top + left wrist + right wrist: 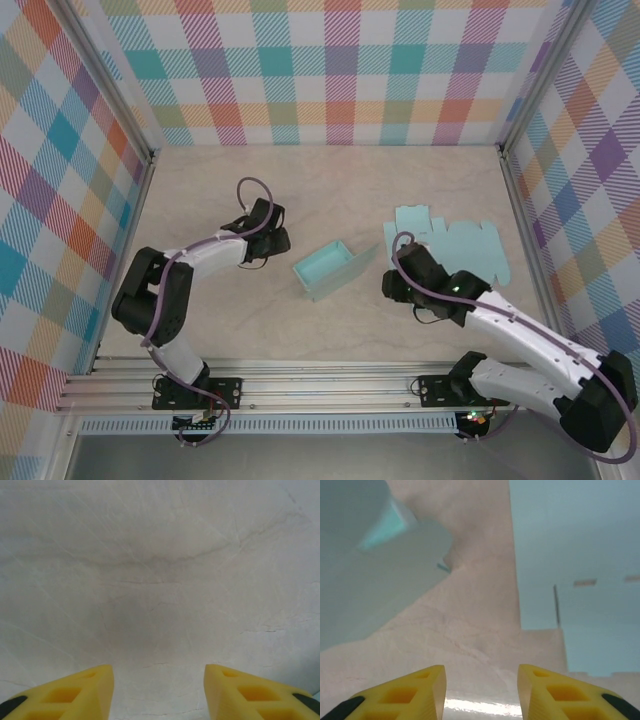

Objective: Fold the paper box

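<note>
Paper box (335, 268), teal: placed on the counter (300, 330) between left claw (159, 672) and right claw (481, 671); both are held parted, empty.

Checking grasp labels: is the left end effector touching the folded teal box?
No, the left end effector sits apart from the folded teal box, with bare table between them.

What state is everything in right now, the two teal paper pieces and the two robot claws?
folded box: folded into a tray shape, top open, resting on the table, neither gripper touching it.
flat sheet: unfolded, lying flat on the table.
left gripper: open, empty, over bare table.
right gripper: open, empty, at the flat sheet's edge.
</note>
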Robot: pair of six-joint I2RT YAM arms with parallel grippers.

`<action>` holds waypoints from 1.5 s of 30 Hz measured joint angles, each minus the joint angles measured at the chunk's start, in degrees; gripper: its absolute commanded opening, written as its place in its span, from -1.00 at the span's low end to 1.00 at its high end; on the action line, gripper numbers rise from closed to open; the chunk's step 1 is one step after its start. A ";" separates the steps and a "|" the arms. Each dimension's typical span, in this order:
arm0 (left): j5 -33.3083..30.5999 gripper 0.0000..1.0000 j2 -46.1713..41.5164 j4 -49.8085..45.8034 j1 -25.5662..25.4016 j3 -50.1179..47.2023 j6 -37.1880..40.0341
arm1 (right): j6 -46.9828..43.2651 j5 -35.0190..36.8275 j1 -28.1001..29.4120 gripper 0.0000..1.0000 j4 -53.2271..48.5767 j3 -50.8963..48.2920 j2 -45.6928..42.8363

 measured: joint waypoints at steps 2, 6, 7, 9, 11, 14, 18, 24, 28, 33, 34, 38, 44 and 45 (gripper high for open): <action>1.57 -0.11 1.90 0.68 0.00 0.31 0.02 | 2.95 -3.17 0.00 -0.28 5.90 -4.35 2.78; 4.35 -0.19 5.16 2.03 -0.09 0.44 -0.04 | 7.17 -8.52 -0.15 -0.32 17.59 -9.94 10.49; 4.39 -0.19 5.38 2.29 -0.22 0.39 -0.09 | 7.76 -9.66 -0.46 -0.33 20.15 -10.25 12.44; 5.44 -0.19 5.31 3.39 -0.50 0.15 -0.20 | 8.41 -11.87 -1.22 -0.36 25.79 -10.23 15.91; 5.53 -0.19 5.18 4.46 -0.83 -0.55 -0.37 | 8.57 -13.81 -2.40 -0.37 30.86 -9.88 19.30; 5.53 -0.19 4.37 6.78 -0.92 -2.32 -0.68 | 8.57 -16.55 -4.72 -0.38 36.83 -8.59 24.72; 6.25 -0.19 2.78 9.18 -1.79 -5.03 -1.38 | 8.26 -20.09 -7.69 -0.40 42.18 -5.55 31.17; 7.32 -0.20 -1.40 11.04 -5.33 -10.25 -4.44 | 5.92 -24.48 -10.91 -0.38 45.22 2.32 38.80; 7.41 -0.19 -5.60 11.72 -8.17 -14.86 -7.78 | 3.21 -27.93 -13.68 -0.38 45.57 8.81 44.06; 7.37 -0.19 -10.51 13.03 -12.72 -18.34 -11.98 | 0.35 -33.35 -16.50 -0.36 44.89 18.29 50.93; 7.21 -0.18 -11.30 13.38 -13.66 -18.53 -12.70 | -0.24 -34.27 -16.98 -0.35 44.44 19.98 51.95; 6.56 -0.14 -13.57 14.69 -16.28 -18.58 -14.47 | -2.43 -35.91 -18.53 -0.31 41.29 24.46 53.59; 2.62 0.36 -20.96 11.87 -16.83 -18.93 -12.59 | -7.69 -32.87 -21.44 -0.18 31.69 27.30 50.95; 1.55 0.51 -22.97 10.88 -16.65 -18.82 -11.37 | -8.81 -31.34 -21.73 -0.16 29.05 27.30 49.44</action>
